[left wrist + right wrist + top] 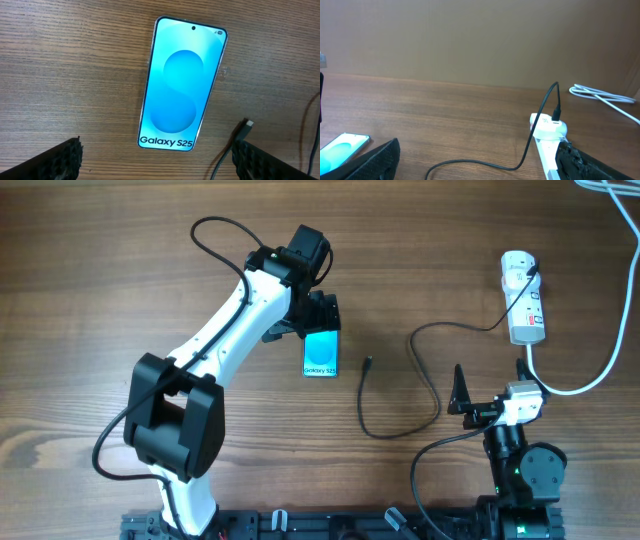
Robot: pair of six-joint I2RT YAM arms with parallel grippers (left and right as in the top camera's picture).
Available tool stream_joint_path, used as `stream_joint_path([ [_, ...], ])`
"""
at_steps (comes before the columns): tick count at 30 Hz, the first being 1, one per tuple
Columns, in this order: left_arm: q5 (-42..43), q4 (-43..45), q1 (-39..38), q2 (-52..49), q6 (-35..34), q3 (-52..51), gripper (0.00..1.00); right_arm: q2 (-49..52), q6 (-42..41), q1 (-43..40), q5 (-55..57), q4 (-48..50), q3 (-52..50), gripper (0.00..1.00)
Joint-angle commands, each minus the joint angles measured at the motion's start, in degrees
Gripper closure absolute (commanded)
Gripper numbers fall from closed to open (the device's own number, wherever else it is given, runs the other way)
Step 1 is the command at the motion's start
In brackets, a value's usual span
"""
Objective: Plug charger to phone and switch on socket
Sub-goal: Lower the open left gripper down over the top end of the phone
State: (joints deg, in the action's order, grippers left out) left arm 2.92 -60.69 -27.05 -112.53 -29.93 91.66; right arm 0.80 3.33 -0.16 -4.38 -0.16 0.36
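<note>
Left jaws spread over phone (182, 85), I judge to steady it; charger plug (246, 125) just beside phone; right jaws spread.

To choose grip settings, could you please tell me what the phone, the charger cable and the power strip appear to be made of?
The phone: probably a glossy glass front, judging by its smooth lit screen, with a thin pale frame, metal or plastic. The charger cable: matte black rubbery sheath, since it curls loosely. The power strip: hard white plastic, slightly glossy, moulded shell.
</note>
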Motion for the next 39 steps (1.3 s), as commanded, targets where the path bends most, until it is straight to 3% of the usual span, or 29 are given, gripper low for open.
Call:
stream_joint_path([
  [1,0.42,0.76,-0.22,-0.74,-0.76,-0.52,0.0,-0.15,0.76,0.24,0.96,0.15,-0.04,0.0],
  [39,-0.37,4.35,-1.25,-0.74,-0.76,-0.7,0.0,-0.15,0.76,0.24,0.96,0.15,-0.04,0.0],
])
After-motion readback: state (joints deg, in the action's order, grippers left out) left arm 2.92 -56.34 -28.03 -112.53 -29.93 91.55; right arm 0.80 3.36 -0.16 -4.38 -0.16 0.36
